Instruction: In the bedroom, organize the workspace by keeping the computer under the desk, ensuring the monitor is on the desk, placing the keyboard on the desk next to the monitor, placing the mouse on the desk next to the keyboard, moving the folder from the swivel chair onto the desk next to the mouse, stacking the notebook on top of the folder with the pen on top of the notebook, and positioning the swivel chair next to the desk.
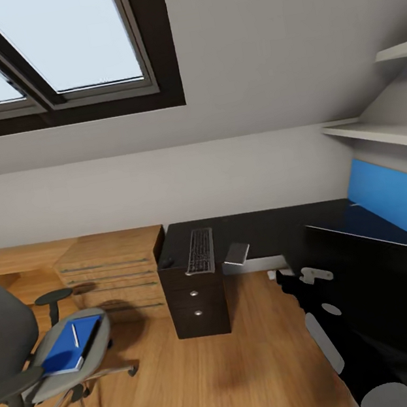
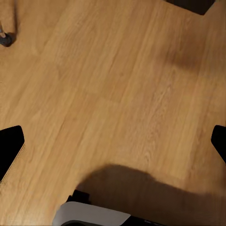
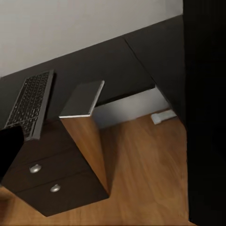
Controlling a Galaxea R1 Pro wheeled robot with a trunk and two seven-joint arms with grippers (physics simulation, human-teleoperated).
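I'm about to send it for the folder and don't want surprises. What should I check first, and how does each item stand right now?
1. Left gripper free to grasp: ok, its fingers are spread wide over bare floor.
2. Folder reachable: cannot tell; it lies flat on the swivel chair seat.
3. Nothing loose on the folder: not ok, the pen rests on it.
4. Keyboard on the desk: ok.
5. Mouse beside the keyboard: ok.
6. Notebook stacked on the folder: not ok, it sits on the desk by the keyboard.
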